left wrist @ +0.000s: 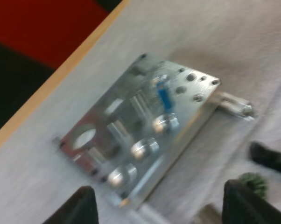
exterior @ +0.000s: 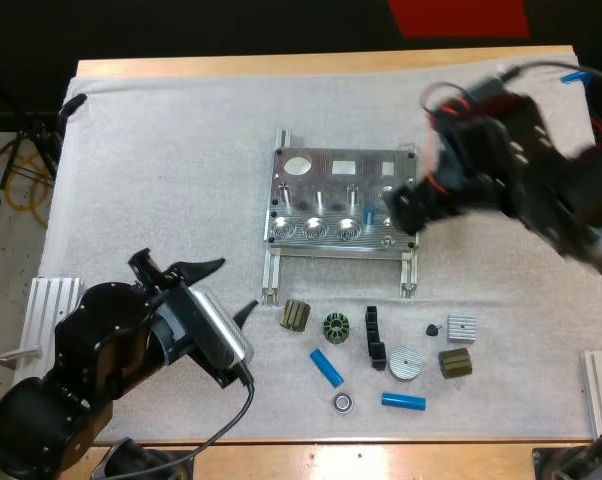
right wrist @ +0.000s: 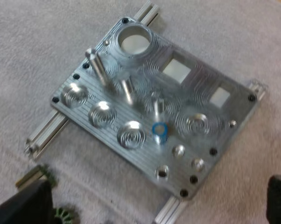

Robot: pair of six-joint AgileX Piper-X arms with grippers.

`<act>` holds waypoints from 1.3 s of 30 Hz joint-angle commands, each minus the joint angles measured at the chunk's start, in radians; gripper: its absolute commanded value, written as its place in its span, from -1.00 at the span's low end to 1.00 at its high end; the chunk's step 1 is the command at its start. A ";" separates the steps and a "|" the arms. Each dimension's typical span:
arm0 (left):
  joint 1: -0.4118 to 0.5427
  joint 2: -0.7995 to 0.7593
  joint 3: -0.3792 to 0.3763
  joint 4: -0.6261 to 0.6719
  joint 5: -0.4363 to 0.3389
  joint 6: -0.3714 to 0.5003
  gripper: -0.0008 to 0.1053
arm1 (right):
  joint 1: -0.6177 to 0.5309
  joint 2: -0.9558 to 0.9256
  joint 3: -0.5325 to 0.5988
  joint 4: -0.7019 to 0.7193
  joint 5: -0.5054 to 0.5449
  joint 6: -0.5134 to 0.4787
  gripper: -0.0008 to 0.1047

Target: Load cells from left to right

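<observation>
Two grippers are in view, both empty. At the near left, our left gripper (exterior: 236,285) hovers over the mat, its fingers (left wrist: 83,206) spread wide with nothing between them. The metal fixture (exterior: 321,178) lies at the mat's centre. One upright blue cell (exterior: 368,212) stands in it, just right of the three round recesses along its near edge. Nearer than the fixture, a loose blue cell (exterior: 326,367) lies among small dark parts, near a green gear (exterior: 334,327). A second loose cell (exterior: 403,401) lies further right, near the mat's near edge. Our right gripper (exterior: 409,212) hangs at the fixture's right end, fingers (right wrist: 26,205) wide apart, gripping nothing.
</observation>
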 commanded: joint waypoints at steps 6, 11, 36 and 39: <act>0.001 0.081 -0.002 0.010 0.108 0.033 0.09 | 0.000 -0.240 0.197 0.014 -0.022 0.045 0.69; 0.001 0.188 -0.002 0.056 0.199 0.117 0.09 | 0.000 -0.428 0.325 0.020 -0.182 0.059 0.69; -0.294 0.723 -0.002 0.163 0.077 0.572 0.01 | 0.000 -0.791 0.620 0.179 -0.439 0.089 0.69; -0.300 0.788 -0.002 0.136 0.077 0.572 0.00 | 0.000 -0.791 0.620 0.176 -0.439 0.089 0.69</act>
